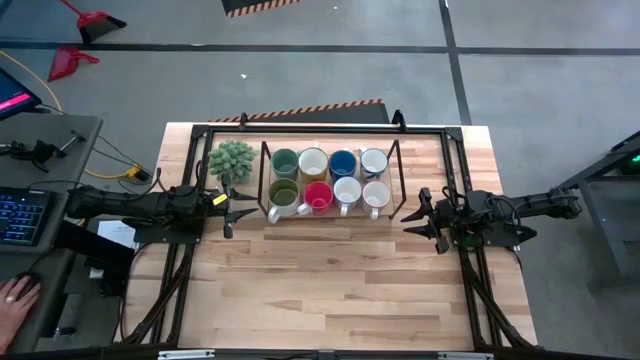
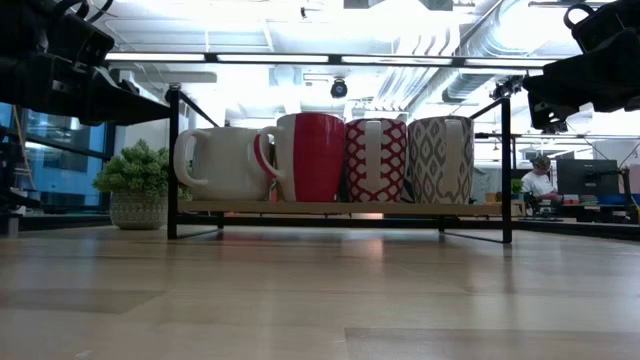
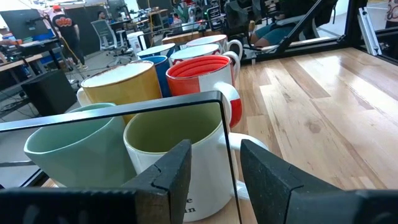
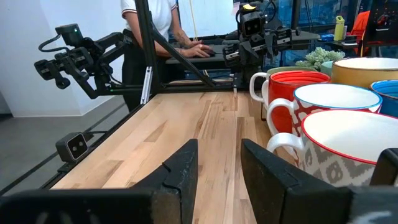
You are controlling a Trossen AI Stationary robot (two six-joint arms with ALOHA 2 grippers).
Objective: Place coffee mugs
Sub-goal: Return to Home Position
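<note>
The shelf [image 1: 264,176] is holding eight mugs [image 1: 318,194] in two rows. The left gripper [image 1: 232,210] and right gripper [image 1: 412,218] are flanking it, fingers parted, empty.

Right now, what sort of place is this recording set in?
Probably a robotics lab in an open-plan workspace: exposed ceiling ducts, a monitor behind the table, hazard-striped tape on the concrete floor, and a keyboard alongside.
</note>
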